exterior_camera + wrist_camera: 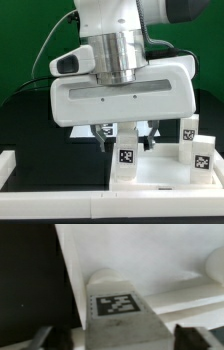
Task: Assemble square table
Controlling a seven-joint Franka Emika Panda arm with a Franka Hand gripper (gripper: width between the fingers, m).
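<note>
A stubby white leg (126,158) with a black-and-white tag stands on the white square table panel (160,178). My gripper (125,139) hangs straight down over it, one finger on each side. In the wrist view the leg (116,303) fills the space between my fingertips (188,338). One finger sits close against its side. A narrow gap shows at the other finger, so my gripper (115,340) is open around the leg. The panel's raised rim (68,280) runs beside the leg.
Two more tagged white legs (188,131) (200,155) stand at the exterior view's right, by the panel's edge. A long white border bar (10,168) lies at the exterior view's left on the black table (30,120). A rounded white shape (214,269) sits beyond the leg.
</note>
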